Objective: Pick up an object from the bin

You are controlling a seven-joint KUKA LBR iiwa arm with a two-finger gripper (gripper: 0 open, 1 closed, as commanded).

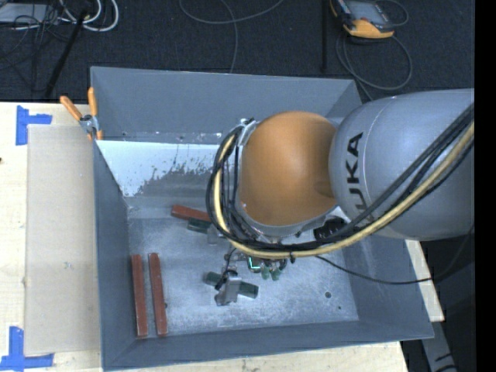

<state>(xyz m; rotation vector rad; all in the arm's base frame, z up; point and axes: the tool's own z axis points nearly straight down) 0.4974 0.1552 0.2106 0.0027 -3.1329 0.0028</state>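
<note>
The pincer (231,279) hangs low over the middle of the grey bin (170,115), below the arm's orange cover (283,169) and its loop of cables (220,200). It is right at a small dark greenish-grey piece (243,290) that lies on the bin floor a little toward the near wall. Dark parts overlap there, so I cannot tell whether the pincer is open or closed, or whether it already grips that piece. That small piece looks like the thing to take, being the only one directly under the tool. To do this step well, I would settle the pincer squarely over the piece's narrowest span, low enough to catch its body rather than an edge. It should close firmly before any lift, since a light, irregular piece on bare metal is likely to skid or twist away. The lift should go straight up, to keep the cables from dragging over the floor. The neighbours should give little trouble. A pair of long reddish-brown sticks (149,294) lies side by side well apart to the left, and a third reddish-brown bar (190,212) lies farther back, its right end hidden under the cables.
</note>
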